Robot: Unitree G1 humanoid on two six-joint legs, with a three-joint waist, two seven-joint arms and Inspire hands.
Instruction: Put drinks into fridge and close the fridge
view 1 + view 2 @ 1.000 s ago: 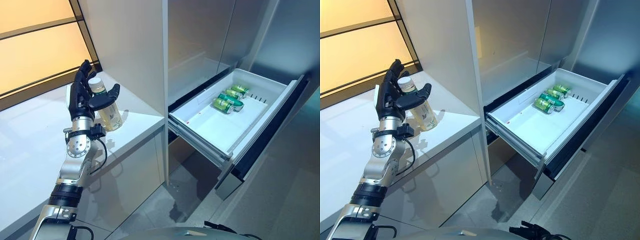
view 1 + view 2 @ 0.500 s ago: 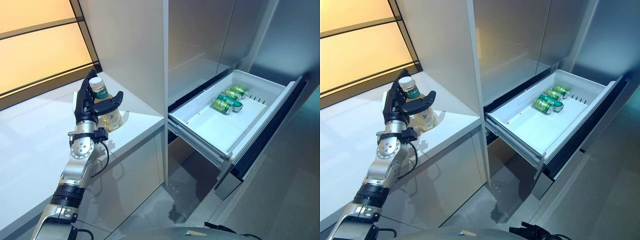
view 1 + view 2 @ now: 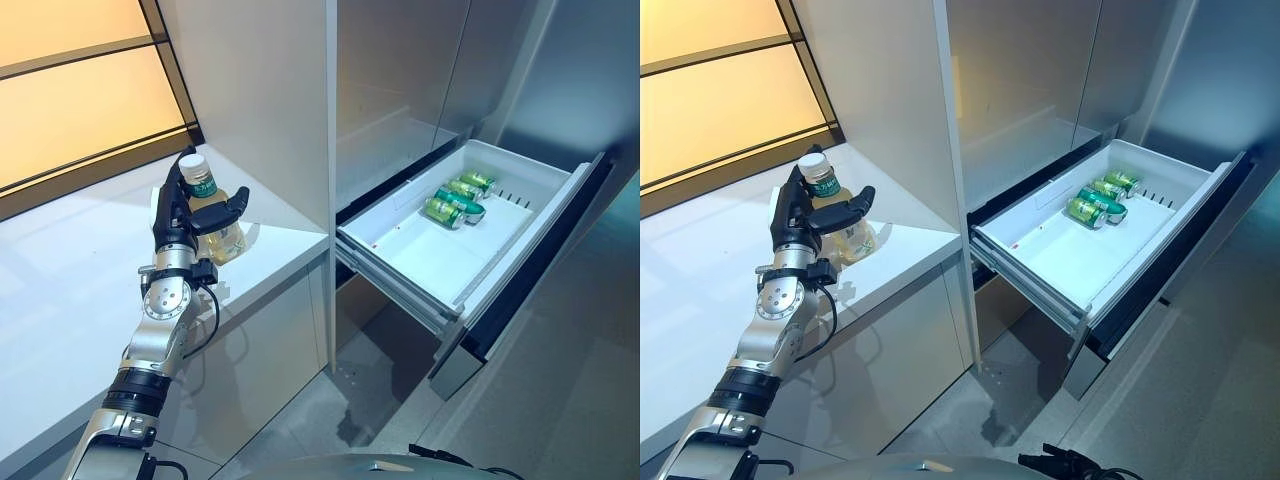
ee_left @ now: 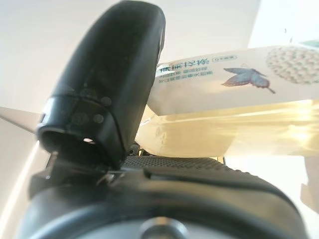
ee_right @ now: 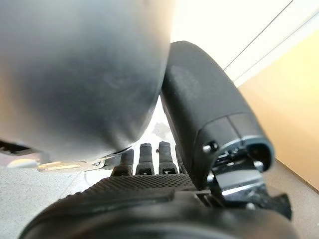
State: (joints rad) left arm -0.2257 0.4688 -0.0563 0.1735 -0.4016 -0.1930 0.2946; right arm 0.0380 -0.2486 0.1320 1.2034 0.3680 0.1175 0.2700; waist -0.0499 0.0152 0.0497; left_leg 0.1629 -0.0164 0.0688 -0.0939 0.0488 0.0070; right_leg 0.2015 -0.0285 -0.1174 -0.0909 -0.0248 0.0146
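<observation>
A bottle point(image 3: 216, 226) of pale yellow drink with a white cap and green label stands on the white counter point(image 3: 70, 280) next to the tall fridge panel. My left hand point(image 3: 172, 215) is up against it, with straight fingers behind it and the thumb reaching across its front. The left wrist view shows the bottle point(image 4: 239, 109) lying against the palm beside the thumb point(image 4: 109, 74). The white fridge drawer point(image 3: 400, 255) is pulled out at the right, with green cans point(image 3: 455, 200) at its far end. My right hand point(image 5: 144, 199) is idle, fingers relaxed.
The tall grey fridge panel point(image 3: 270, 90) rises right of the bottle at the counter's end. The open drawer's dark front point(image 3: 540, 260) juts over the grey floor point(image 3: 560, 400). An orange-lit wall panel point(image 3: 70, 90) runs behind the counter.
My left hand has dropped lower and moved in onto the bottle. The bottle now sits between thumb and fingers, and its cap shows above the thumb. The drawer and cans have not moved.
</observation>
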